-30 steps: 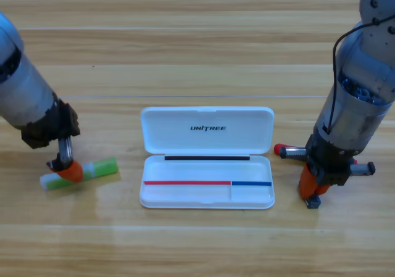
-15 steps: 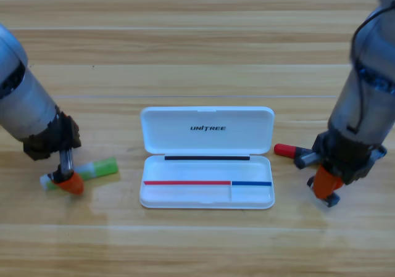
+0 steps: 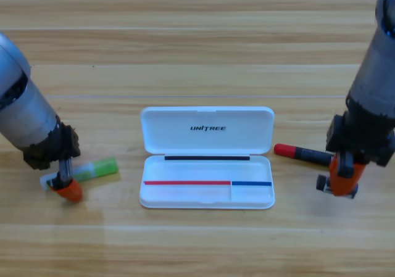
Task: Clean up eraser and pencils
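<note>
The light-green pencil (image 3: 92,169) lies on the table left of the open white case (image 3: 207,201). My left gripper (image 3: 66,189) points down at the pencil's whitish left end, just in front of it. The black marker with a red cap (image 3: 300,153) lies right of the case, and its far end is hidden behind my right arm. My right gripper (image 3: 341,181) hangs just in front of the marker. It is shut on the small dark eraser (image 3: 321,182), which sticks out on both sides of the orange tip.
The case's lid (image 3: 207,129) lies folded back toward the far side, with its shallow tray facing up nearer me. Both grey arms come down from the upper corners on either side of the case.
The left gripper shifted slightly nearer me at the green pencil's left end; the pencil stayed put. The right gripper moved right and slightly up with the eraser, uncovering more of the marker.
</note>
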Motion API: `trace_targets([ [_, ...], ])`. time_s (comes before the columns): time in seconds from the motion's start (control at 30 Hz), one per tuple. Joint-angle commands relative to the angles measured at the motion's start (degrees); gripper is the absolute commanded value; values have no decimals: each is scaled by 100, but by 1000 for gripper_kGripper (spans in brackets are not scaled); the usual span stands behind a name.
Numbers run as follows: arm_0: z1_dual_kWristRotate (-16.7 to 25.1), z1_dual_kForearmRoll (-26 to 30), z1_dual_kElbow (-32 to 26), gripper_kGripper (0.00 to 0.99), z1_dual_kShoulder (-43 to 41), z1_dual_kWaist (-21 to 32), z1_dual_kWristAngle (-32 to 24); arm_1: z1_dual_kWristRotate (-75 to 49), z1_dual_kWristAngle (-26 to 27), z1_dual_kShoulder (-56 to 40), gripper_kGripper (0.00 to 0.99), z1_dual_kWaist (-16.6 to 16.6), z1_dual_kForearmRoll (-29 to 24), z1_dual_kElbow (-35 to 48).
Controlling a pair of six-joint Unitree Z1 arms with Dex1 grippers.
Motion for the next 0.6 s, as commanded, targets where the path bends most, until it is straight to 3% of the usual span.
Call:
trace_targets([
  [0.03, -63, -120, 90, 864, 270, -89, -67, -700, 83, 185, 0, 160, 274, -330],
  [0.6, -45, -146, 107, 778, 340, -89, -67, -1157, -286, 1450, 0, 837, 449, -1842],
])
